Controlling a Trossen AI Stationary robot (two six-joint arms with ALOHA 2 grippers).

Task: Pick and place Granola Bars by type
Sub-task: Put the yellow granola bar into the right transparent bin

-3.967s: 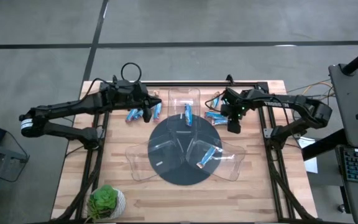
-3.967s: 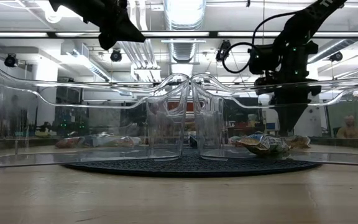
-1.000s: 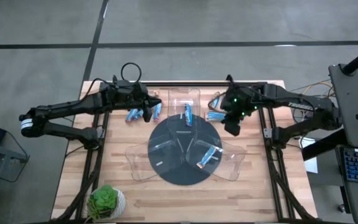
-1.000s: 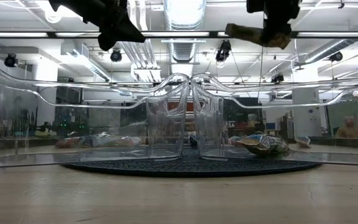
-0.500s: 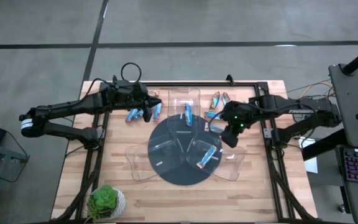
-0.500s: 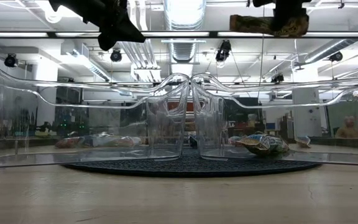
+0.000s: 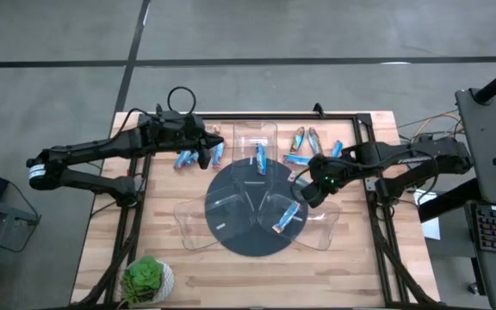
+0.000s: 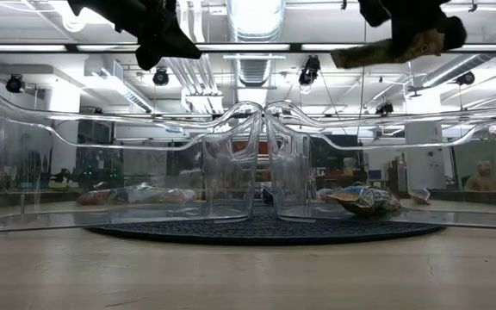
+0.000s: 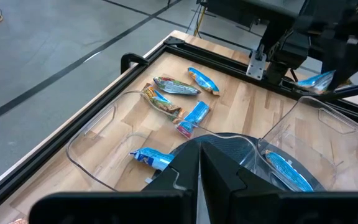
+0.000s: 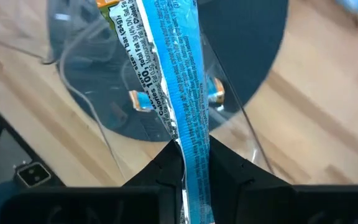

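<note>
Right gripper (image 10: 190,163): jaws pinched on one granola bar (image 10: 178,81), gripping it at one end so the rest sticks out ahead of the fingers. Wrapper bright blue on one long face, white with black print on the other, an orange-green patch at the far end. In the low view the bar (image 8: 392,49) hangs high above the trays, tilted a little off level. From above, the right gripper (image 7: 314,191) sits over the right-hand clear tray (image 7: 319,226), arm reaching in from the table's right side.

That tray already holds one bar (image 7: 288,215). The far tray (image 7: 257,136) holds a blue bar (image 7: 260,160). All trays stand on a dark round mat (image 7: 231,226).

Left gripper (image 7: 203,156): jaws pressed together, empty, raised over the far left of the table beside loose blue bars (image 7: 184,158). More loose bars (image 7: 306,141) lie on the wood at far right.
</note>
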